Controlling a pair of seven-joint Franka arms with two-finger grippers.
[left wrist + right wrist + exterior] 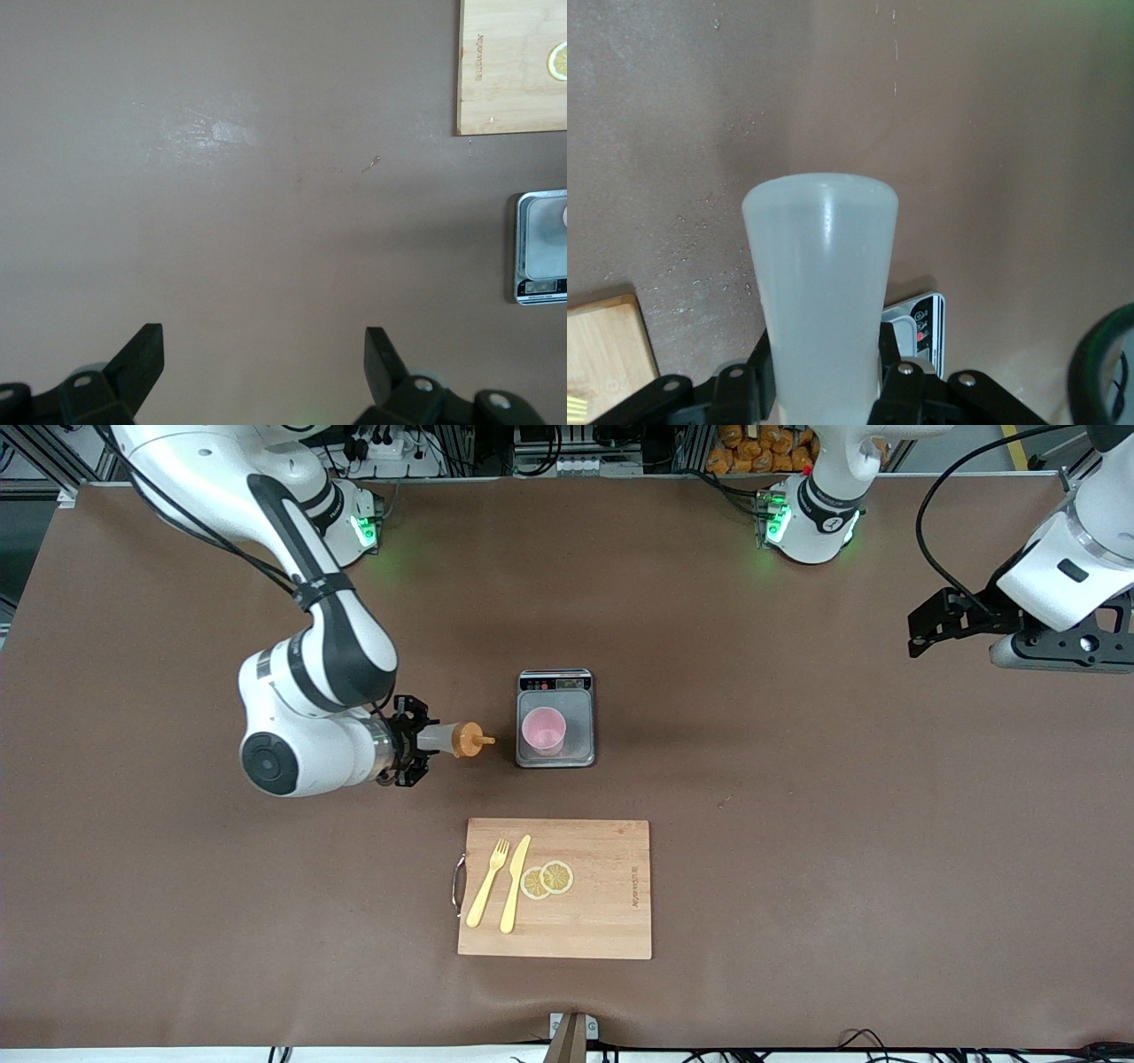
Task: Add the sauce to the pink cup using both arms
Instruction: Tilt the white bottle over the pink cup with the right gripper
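At centre frame of the front view, my right gripper (409, 741) clenches the translucent whitish-grey squeeze bottle of sauce (440, 738), held sideways in the air (orange nozzle cap aimed at the scale). Just beside it, the small pale pink round cup (542, 732) stands on the grey digital scale (555, 755). At upper right, my left gripper (261, 363) waits, fingers released, holding nothing.
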